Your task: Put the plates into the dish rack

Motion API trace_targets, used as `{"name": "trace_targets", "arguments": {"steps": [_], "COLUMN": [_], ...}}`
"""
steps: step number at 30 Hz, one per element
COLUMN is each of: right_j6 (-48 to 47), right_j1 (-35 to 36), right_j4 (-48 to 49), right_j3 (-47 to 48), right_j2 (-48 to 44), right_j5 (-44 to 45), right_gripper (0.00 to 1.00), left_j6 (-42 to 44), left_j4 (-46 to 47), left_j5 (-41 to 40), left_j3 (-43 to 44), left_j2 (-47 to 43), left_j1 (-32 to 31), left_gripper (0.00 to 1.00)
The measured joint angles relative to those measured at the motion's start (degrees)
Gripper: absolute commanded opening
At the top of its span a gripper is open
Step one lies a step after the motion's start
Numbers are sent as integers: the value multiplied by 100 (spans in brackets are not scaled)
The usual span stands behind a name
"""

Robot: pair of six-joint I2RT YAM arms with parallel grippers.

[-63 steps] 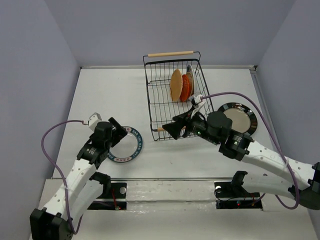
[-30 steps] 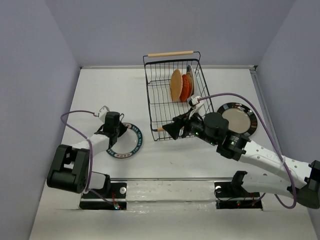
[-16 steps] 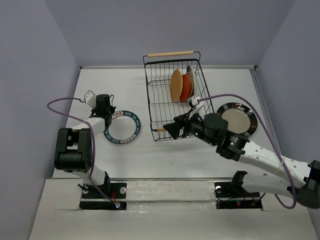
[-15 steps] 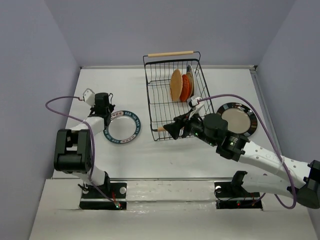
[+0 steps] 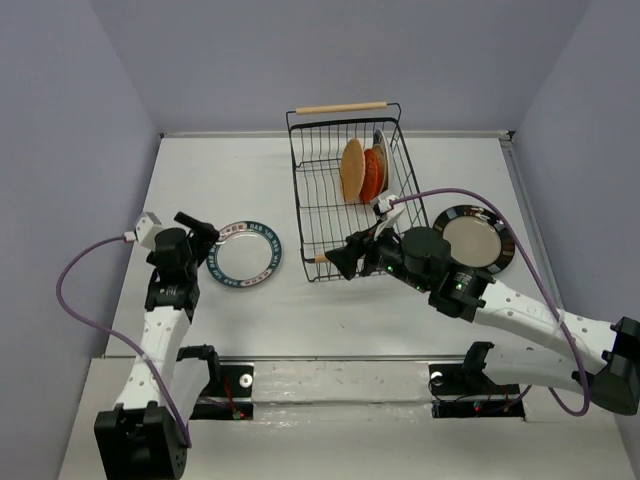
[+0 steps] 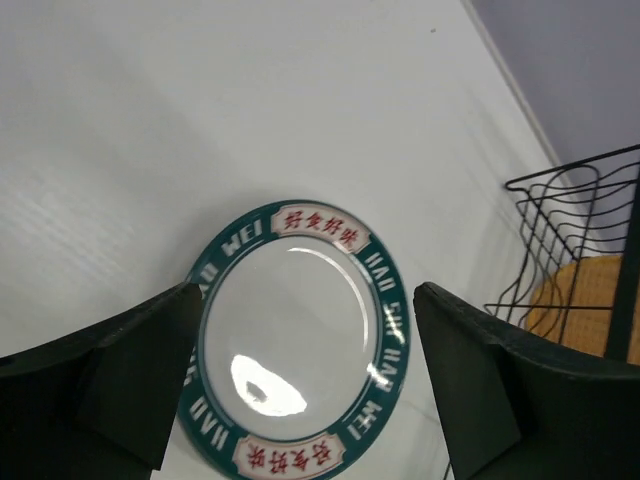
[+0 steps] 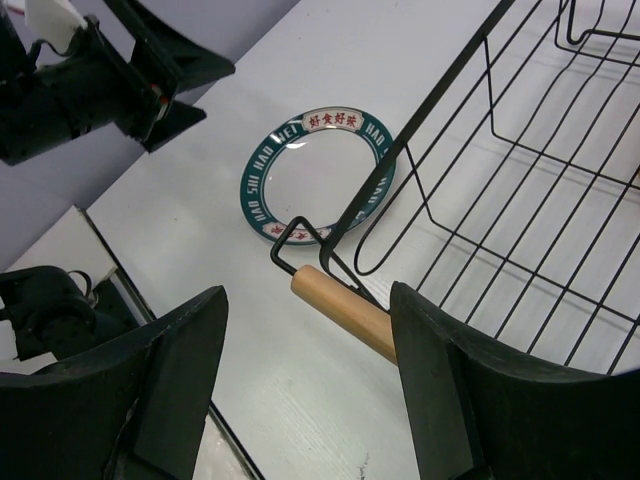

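a green-rimmed plate (image 5: 245,253) with red lettering lies flat on the bench (image 5: 230,170), left of the dish rack's near left corner and about midway between the bench's near and far edges. the left pincer (image 5: 203,238) hangs just beside the plate's left rim, pointed at it, jaws spread wide and gripping nothing. in the wrist view its two fingers (image 6: 140,380) frame the plate without touching it. the dish rack (image 5: 325,200), black wire with a pale wooden handle (image 5: 341,107) at its far end, sits toward the bench's far edge. four plates stand on edge in its far right part: a tan plate (image 5: 351,170), an orange-red plate (image 5: 371,178), another tan plate and a white plate (image 5: 381,148) behind them. the right pincer (image 5: 342,262) hovers over the rack's near handle (image 7: 340,308), jaws partly apart and empty. a black-rimmed plate (image 5: 478,238) lies flat right of the rack, partly behind the right arm.
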Motion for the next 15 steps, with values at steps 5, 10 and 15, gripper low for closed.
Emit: {"name": "trace_targets", "arguments": {"steps": [5,10,15], "right_j6": [4,9,11], "right_j1": [0,0,2], "right_j4": [24,57,87], "right_j3": [-2,-4,-15], "right_j2": [0,4,4], "right_j5": [-4,-20,-20], "right_gripper": [71,71,71], "left_j6": [-275,-726,-1075], "left_j4": [-1200,-1366,-807], "left_j5": [129,326,603], "left_j3": [-306,-678,-1386], "left_j2": [-769,-748,-118], "left_j1": [190,190,190], "left_gripper": [97,95,91]}}
